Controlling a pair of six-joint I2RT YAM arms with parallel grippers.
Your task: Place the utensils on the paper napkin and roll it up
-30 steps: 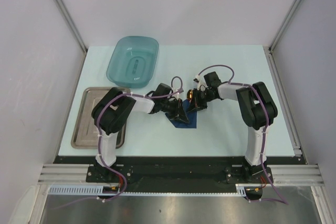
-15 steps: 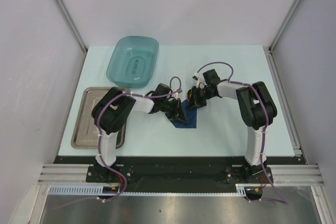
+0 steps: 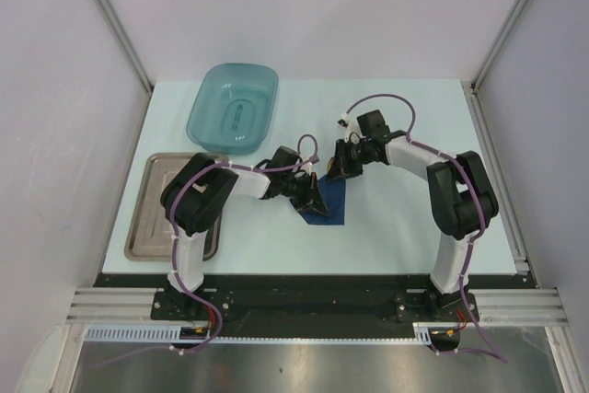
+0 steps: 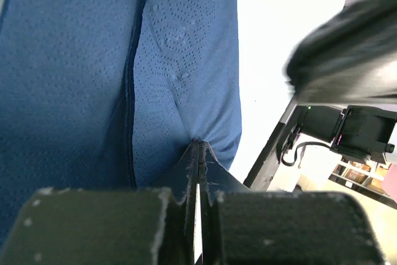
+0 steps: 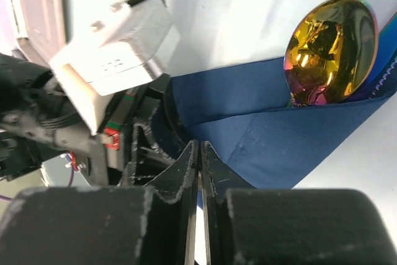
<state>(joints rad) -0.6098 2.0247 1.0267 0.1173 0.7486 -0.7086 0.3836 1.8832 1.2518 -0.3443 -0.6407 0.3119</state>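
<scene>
Paper napkin [image 4: 180, 60] pinched by closed left hand [image 4: 198, 148]; closed right hand [image 5: 199, 148] empty above it; gold spoon bowl [image 5: 327, 48] protrudes; fold best pulled evenly, tightly.

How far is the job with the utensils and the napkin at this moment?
Done: the spoon lies inside the folded paper napkin, with only its gold bowl showing; no other utensil shows. In hand: the left hand is shut on a napkin fold; the right hand is shut but empty, above the napkin. Left: the roll looks loose and not finished.
</scene>
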